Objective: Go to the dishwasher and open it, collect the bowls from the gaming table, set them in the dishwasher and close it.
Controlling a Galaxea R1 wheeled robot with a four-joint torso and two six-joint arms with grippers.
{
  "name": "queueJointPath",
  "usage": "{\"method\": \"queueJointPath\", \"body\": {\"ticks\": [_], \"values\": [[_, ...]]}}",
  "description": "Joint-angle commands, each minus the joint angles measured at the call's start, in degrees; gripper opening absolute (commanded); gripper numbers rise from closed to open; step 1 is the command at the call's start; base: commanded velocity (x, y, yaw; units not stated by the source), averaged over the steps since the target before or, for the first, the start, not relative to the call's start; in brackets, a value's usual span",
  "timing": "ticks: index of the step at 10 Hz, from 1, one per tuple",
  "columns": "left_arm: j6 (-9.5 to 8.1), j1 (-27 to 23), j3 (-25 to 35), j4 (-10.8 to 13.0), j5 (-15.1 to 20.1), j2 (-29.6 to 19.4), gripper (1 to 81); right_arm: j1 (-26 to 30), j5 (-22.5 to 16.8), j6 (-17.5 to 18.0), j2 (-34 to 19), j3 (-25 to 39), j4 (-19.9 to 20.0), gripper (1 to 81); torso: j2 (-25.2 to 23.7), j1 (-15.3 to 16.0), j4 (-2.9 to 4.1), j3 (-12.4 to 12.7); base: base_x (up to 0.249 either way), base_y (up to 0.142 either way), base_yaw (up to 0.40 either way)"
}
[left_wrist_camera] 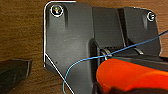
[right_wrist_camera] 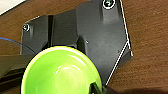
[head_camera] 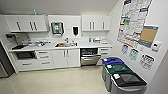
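The dishwasher (head_camera: 89,57) sits under the white counter, right of the sink. Its steel door leans outward and a dark gap with racks shows above it. In the right wrist view a lime green bowl (right_wrist_camera: 60,73) shows large and close, hollow side up, with my right gripper (right_wrist_camera: 97,88) shut on its rim. The left wrist view has a red bowl (left_wrist_camera: 130,75) just as close, seen from the side, and my left gripper (left_wrist_camera: 112,89) is open and not on it. A thin blue cable crosses behind it. The gaming table is out of view.
Three lidded bins, blue (head_camera: 112,61), green (head_camera: 119,68) and black (head_camera: 128,81), line the right wall close to the dishwasher. A steel fridge (head_camera: 3,65) stands at the far left. The sink (head_camera: 66,44) is mid-counter. Pale floor stretches ahead to the cabinets.
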Motion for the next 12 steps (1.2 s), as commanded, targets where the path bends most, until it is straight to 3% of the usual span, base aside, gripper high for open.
{"method": "queueJointPath", "body": {"ticks": [1, 6, 12], "values": [[0.2, -2.8, 0.04, 0.42, 3.79, -0.16, 1.0, 2.49, -3.04, -0.3, -0.81, 0.26, -0.37, 1.0, 0.0, 0.0, 0.0, 0.0, 0.208, 0.0, 0.0], [0.2, -2.8, 0.04, 0.42, 3.79, -0.07, 1.0, 2.4, -3.04, -0.3, -0.81, -0.18, -0.37, 1.0, 0.02, 0.05, 0.0, 0.0, 0.194, 0.0, 0.0], [0.2, -2.8, 0.04, 0.42, 3.79, -0.07, 1.0, 2.31, -3.04, -0.3, -0.81, -0.18, -0.37, 1.0, 0.02, 0.02, 0.0, 0.0, 0.125, 0.0, 0.0]]}}
